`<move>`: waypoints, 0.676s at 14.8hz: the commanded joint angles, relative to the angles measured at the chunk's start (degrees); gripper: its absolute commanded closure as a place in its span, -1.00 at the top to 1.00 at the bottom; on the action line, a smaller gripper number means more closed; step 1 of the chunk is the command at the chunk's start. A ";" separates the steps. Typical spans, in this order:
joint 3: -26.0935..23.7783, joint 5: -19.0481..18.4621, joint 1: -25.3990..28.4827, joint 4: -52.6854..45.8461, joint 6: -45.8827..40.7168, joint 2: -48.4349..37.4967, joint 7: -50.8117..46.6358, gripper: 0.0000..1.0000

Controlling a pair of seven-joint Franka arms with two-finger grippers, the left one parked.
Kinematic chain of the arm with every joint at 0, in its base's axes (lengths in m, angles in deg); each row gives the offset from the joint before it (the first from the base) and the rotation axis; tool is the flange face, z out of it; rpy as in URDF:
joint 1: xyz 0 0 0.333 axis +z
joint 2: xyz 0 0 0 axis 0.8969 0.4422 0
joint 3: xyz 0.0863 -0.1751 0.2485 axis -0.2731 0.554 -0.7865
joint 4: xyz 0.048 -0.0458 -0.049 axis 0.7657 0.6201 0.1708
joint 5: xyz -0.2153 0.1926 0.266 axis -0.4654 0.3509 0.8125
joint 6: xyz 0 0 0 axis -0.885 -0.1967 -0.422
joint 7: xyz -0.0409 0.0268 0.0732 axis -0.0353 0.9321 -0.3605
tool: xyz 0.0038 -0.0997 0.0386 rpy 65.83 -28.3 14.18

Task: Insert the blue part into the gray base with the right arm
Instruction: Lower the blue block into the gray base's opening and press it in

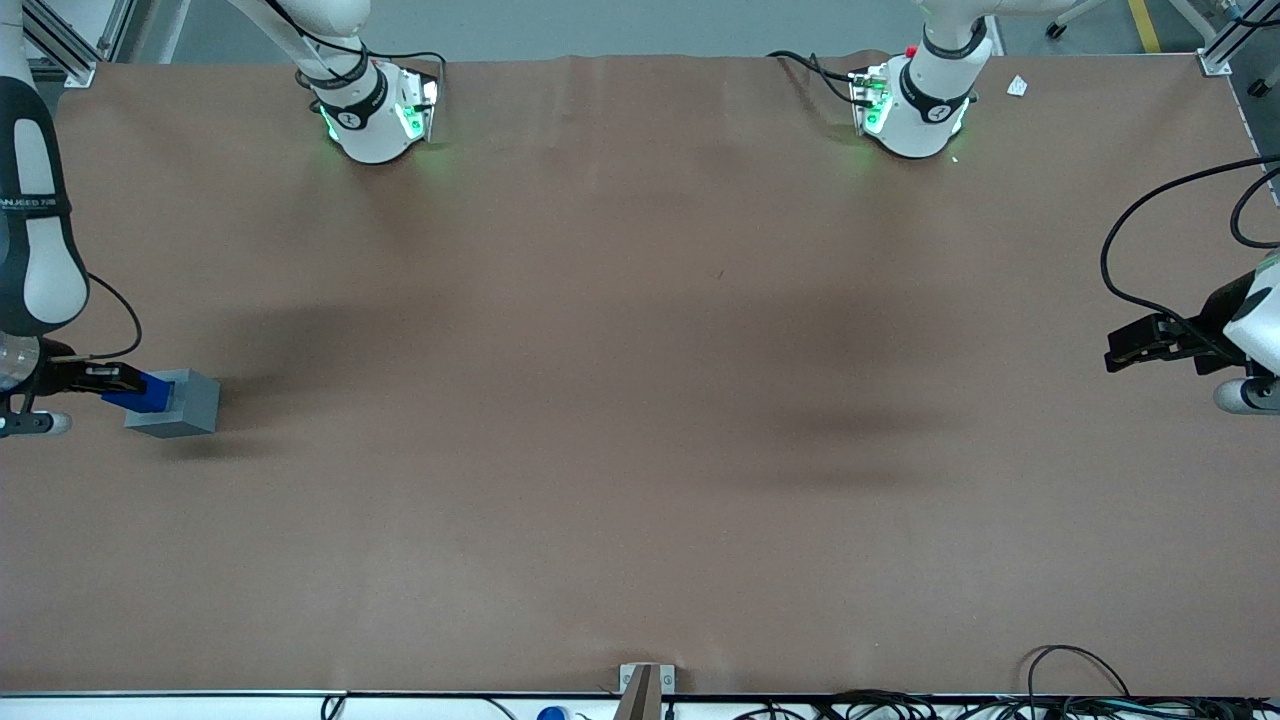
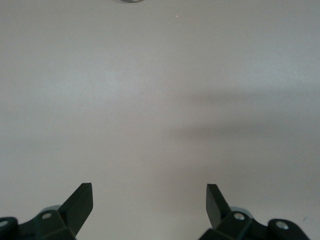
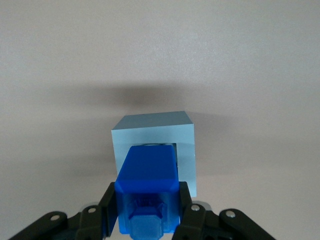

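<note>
The gray base hangs above the brown table at the working arm's end. The blue part is held between the two black fingers of my right gripper, which is shut on it. The part's leading end sits at the square recess in the base's top face, with most of the blue body still showing above the cube. The stub end of the part faces the wrist camera. The right arm rises over the table's edge above the base.
Two white arm bases with green lights stand along the table edge farthest from the front camera. The parked arm's gripper hangs at its own end of the table. Cables lie along the nearest edge.
</note>
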 commanded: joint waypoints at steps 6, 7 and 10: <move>-0.30 0.66 -0.09 -1.41 -1.92 1.15 0.46 -0.99; -0.30 0.57 -0.09 -1.58 -1.92 1.41 0.55 -0.99; -0.30 0.13 -0.18 -2.46 -2.01 1.85 0.82 -0.99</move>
